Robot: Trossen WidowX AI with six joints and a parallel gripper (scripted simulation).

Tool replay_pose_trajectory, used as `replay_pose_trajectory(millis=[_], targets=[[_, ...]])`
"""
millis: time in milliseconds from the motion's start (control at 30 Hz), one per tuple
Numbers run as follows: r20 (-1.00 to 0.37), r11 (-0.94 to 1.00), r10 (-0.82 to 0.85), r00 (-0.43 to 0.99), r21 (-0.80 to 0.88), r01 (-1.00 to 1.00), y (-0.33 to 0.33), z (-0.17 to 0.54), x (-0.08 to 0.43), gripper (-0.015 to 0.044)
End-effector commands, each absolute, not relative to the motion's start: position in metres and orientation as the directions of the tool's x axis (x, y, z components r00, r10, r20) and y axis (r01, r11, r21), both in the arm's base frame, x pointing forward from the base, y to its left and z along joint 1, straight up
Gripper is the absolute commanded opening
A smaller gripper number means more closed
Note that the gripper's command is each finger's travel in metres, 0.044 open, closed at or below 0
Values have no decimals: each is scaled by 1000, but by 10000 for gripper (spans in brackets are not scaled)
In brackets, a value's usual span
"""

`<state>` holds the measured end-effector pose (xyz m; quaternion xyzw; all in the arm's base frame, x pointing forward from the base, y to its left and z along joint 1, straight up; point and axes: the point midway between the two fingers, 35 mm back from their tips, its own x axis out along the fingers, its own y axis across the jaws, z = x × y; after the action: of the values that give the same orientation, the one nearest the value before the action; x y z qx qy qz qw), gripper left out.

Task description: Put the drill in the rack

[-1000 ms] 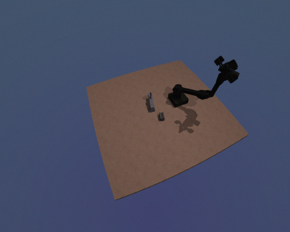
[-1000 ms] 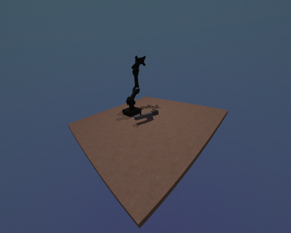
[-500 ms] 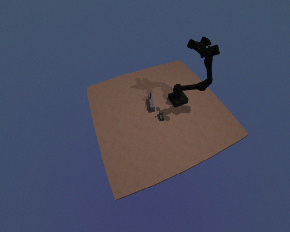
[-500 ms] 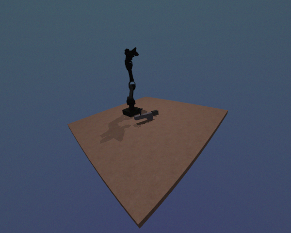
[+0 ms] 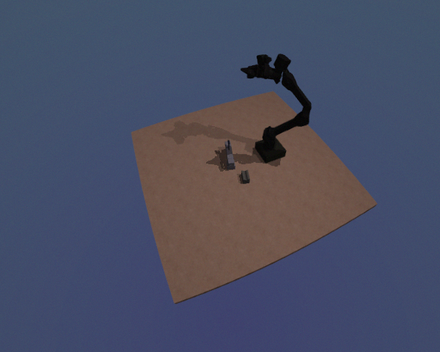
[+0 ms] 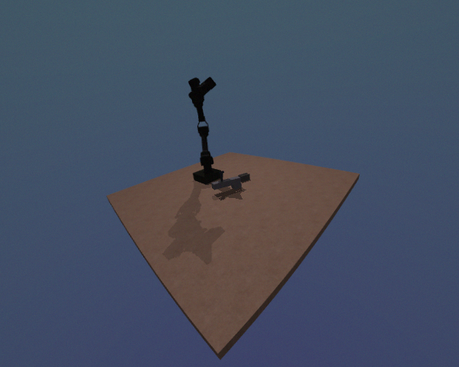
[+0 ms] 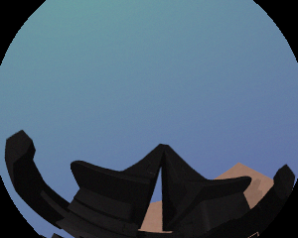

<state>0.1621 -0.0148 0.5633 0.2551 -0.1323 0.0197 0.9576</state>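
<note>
Drill [image 5: 228, 143] [image 6: 222, 176] down low, pincer [image 5: 243, 70] [image 6: 196, 91] [image 7: 163, 149] up high

The thin dark stick at one end of the long grey stand [image 5: 229, 155] [image 6: 229, 183] looks like the drill. It points up, so its long side runs up and down. The pincer is well above it and points out sideways, so I think it must come down and tip its nose toward the board [image 5: 197, 227] [image 6: 261, 237]. The stand lies across the front of the arm's base [image 5: 279, 152] [image 6: 198, 176]. The pincer is shut, its tips meet, and it has hold of nothing. That seems fine for a push on the key, but I can't tell which part the key is. The small dark block with a groove looks like the rack [image 5: 243, 177] [image 6: 244, 177]. It sits near the stand's other end, and I see no drill in it. No part of the job looks done.
</note>
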Motion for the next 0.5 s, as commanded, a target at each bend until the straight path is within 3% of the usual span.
replay_pose_trajectory(millis=[0, 233, 467], targets=[[158, 859, -55, 986, 510, -34, -31, 538, 190, 0], [-203, 844, -79, 976, 508, 174, -64, 445, 260, 0], [-562, 870, -44, 826, 385, 309, -70, 335, 302, 0]])
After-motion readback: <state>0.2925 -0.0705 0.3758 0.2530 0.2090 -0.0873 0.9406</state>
